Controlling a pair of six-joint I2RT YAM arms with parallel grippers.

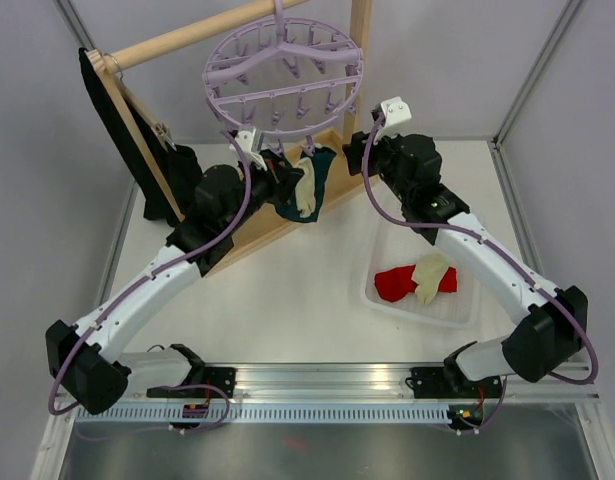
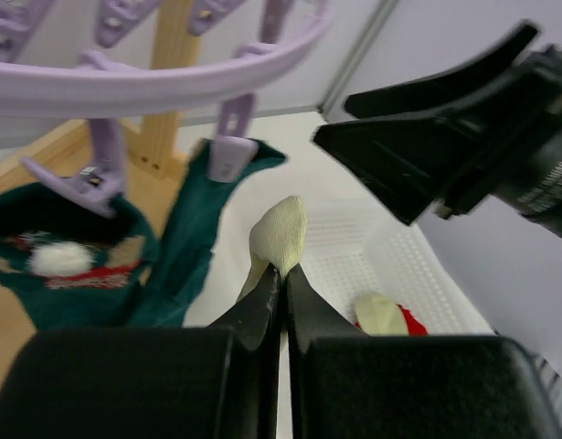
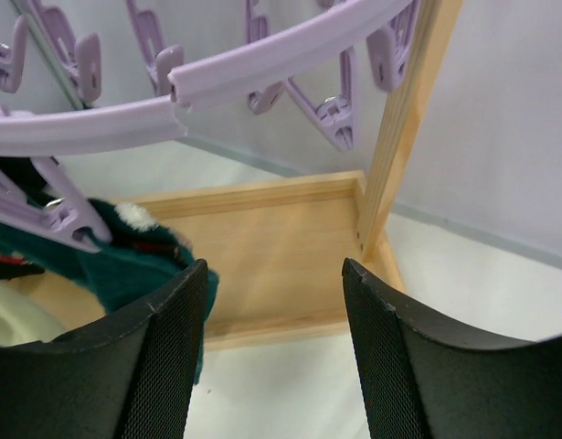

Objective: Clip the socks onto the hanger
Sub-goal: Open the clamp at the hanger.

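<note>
The lavender hanger [image 1: 283, 65] hangs from the wooden rack, its clips dangling. A plain teal sock [image 2: 194, 238] and a teal sock with a red-white pattern [image 2: 70, 265] hang clipped under its ring [image 2: 153, 87]. My left gripper [image 2: 282, 274] is shut on a cream sock [image 2: 281, 233], held just below the ring beside the teal socks [image 1: 322, 165]. My right gripper [image 3: 273, 270] stands open and holds nothing, close to the hanger's right side [image 1: 359, 152], facing the left one. A red sock [image 1: 395, 283] and another cream sock [image 1: 430, 273] lie in the tray.
The wooden rack [image 1: 187, 38] stands at the back, with its base board [image 3: 281, 238] under the hanger and a long black cloth [image 1: 127, 140] draped at the left. A white perforated tray [image 1: 427, 312] sits on the table at the right, under the right arm.
</note>
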